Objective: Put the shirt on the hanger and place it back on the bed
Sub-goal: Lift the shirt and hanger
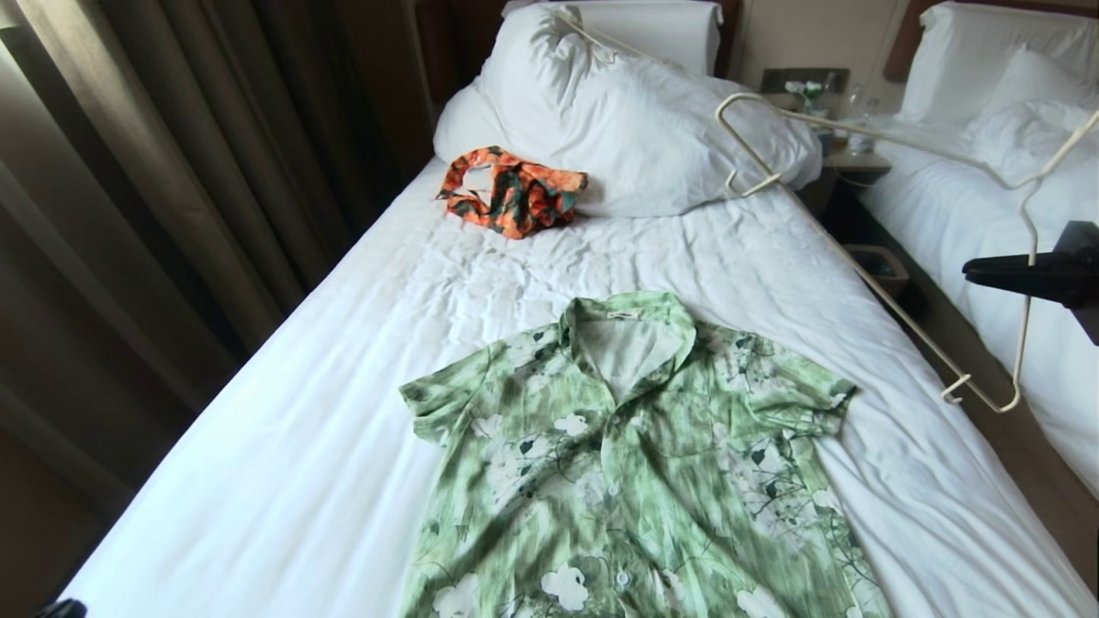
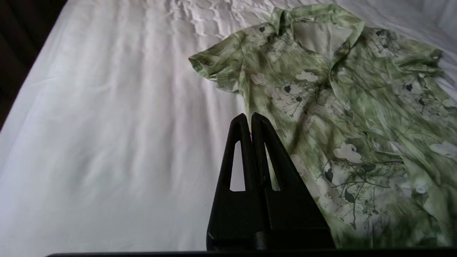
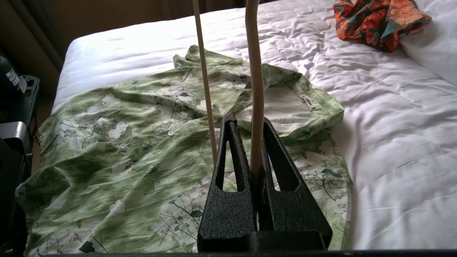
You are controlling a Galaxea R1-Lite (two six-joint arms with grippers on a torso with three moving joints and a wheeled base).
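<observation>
Two grippers, one loaded. My right gripper (image 3: 252, 142) is clenched on the hanger (image 1: 867, 215), pinching one thin cream bar btwn the jaws. In head view that arm pokes in from the 3 o'clock edge, fingers level and pointing toward 9, w/ the hanger held up in the air over the gap by the bed (image 1: 283, 412), not touching the sheet. Its triangle hangs tilted, one notched end near 7 o'clock of the grip, the other up toward 11, near the pillow (image 1: 652, 129).

Shirt (image 1: 635, 463) lies flat on the bed, face up, buttoned, collar toward 12, hem toward 6 and running out of view. Long axis approx 12–6. From the right gripper it sits toward 8 o'clock, well apart and lower. So the hanger's width is roughly crosswise to what the collar opening needs; my guess is it has to swing over and line up w/ the shoulders.

Left gripper (image 2: 251, 119) is clenched on nothing, hovering over the bare sheet just beside the shirt's left edge below the sleeve. It's the nearer one to the fabric; prob. the one to lift the collar.

Orange garment (image 1: 511, 190) sits by the pillow, out of the way.
</observation>
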